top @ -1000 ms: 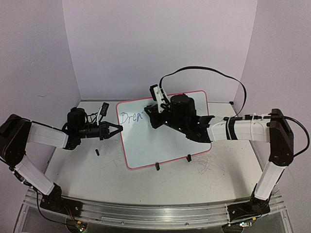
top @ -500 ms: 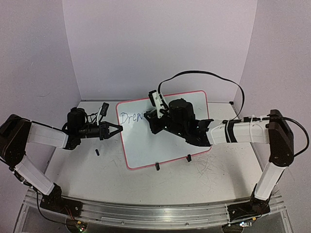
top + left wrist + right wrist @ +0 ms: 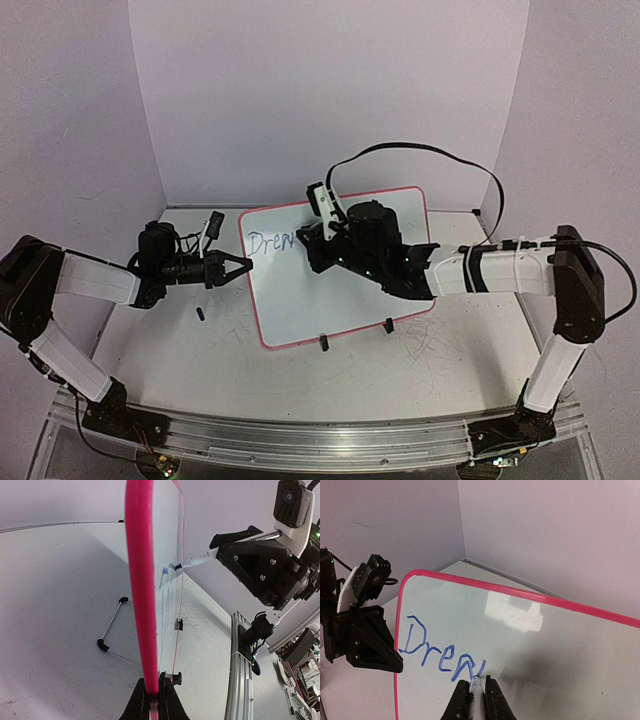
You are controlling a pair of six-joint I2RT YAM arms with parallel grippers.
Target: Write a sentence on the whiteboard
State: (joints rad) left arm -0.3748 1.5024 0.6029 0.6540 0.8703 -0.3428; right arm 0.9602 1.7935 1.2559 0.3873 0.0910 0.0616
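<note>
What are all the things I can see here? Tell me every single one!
white rectangular whiteboard with pink-red rim: one, white, propped up mid-table
blue handwriting: one line, blue, top left of the whiteboard
white marker pen: one, white, tip on the whiteboard
small dark cap-like piece: one, dark, on the table left of the whiteboard
grey-white scuffed table: one, grey-white, under everything
left gripper: one, black, shut on the whiteboard's left edge
right gripper: one, black, shut on the marker pen

Soft, even, lilac-tinged light from above. Catches a bright glare patch on the whiteboard (image 3: pixel 545 645) in the right wrist view. Blurs and bows its close edge in the left wrist view. Throws faint shadows on the table (image 3: pixel 300 385).
</note>
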